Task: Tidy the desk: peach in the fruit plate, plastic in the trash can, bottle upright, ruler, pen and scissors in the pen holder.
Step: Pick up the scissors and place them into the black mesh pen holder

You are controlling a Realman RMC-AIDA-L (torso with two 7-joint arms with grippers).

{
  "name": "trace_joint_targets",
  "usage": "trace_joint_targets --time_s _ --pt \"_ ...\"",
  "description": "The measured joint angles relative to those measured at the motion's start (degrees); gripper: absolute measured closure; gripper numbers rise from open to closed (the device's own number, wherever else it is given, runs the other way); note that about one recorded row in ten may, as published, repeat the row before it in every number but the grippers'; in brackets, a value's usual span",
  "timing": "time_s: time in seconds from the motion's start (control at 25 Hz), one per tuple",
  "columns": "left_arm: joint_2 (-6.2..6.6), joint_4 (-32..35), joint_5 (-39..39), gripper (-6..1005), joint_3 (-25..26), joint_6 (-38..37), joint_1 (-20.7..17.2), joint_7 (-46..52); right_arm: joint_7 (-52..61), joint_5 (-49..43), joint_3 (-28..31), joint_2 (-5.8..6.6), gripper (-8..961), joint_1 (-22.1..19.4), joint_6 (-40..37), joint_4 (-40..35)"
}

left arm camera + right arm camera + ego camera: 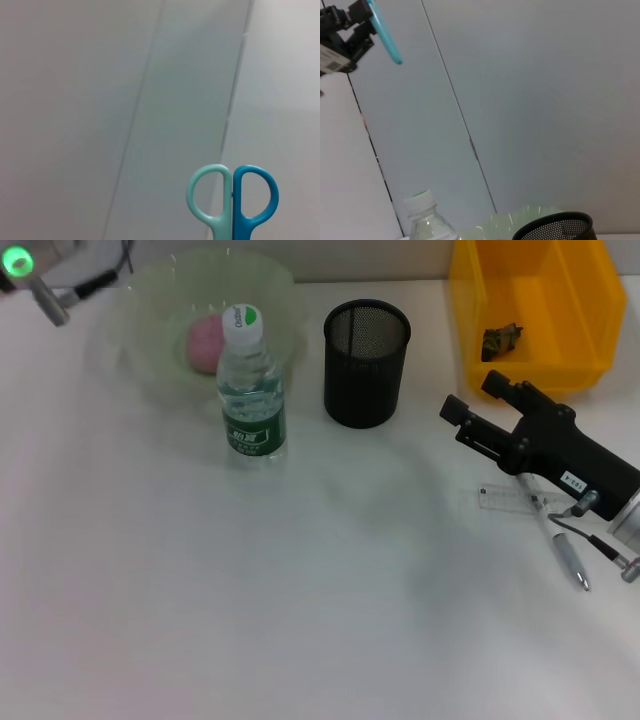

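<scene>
Blue scissors (232,200) sit clamped in the raised left gripper (351,26); right gripper (478,412), apparently open, hovers over the ruler (500,497).

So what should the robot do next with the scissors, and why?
Probably carry the scissors over to the pen holder and lower them in. The left gripper holds them up high, off to the robot's left, away from the desk. The holder stands open beside the bottle. The right gripper waits near the pen and ruler.
</scene>
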State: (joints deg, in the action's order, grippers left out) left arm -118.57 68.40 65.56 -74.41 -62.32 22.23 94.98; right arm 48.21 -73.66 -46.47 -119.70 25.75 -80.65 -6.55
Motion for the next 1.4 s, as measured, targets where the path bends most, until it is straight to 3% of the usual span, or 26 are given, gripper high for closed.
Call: trace_joint_targets --time_s 0.2,0.56,0.84,1.4 --pt "-0.02 -11.96 -0.52 723 1.83 -4.49 5.03 -11.51 -1.16 0.00 0.08 0.00 130 0.00 0.07 0.82" --pt "-0.57 -20.28 -0.90 719 -0.91 -3.69 10.39 -17.72 -1.19 0.00 0.17 0.00 130 -0.25 0.22 1.53" --pt "-0.61 -24.06 -2.02 716 -4.57 0.50 14.32 -20.15 -1.20 0.00 -0.01 0.00 130 -0.15 0.24 1.67" --pt "-0.61 -26.86 -18.19 709 -17.21 15.62 15.16 -32.57 -1.20 -0.02 0.24 -0.01 130 -0.44 0.32 2.73"
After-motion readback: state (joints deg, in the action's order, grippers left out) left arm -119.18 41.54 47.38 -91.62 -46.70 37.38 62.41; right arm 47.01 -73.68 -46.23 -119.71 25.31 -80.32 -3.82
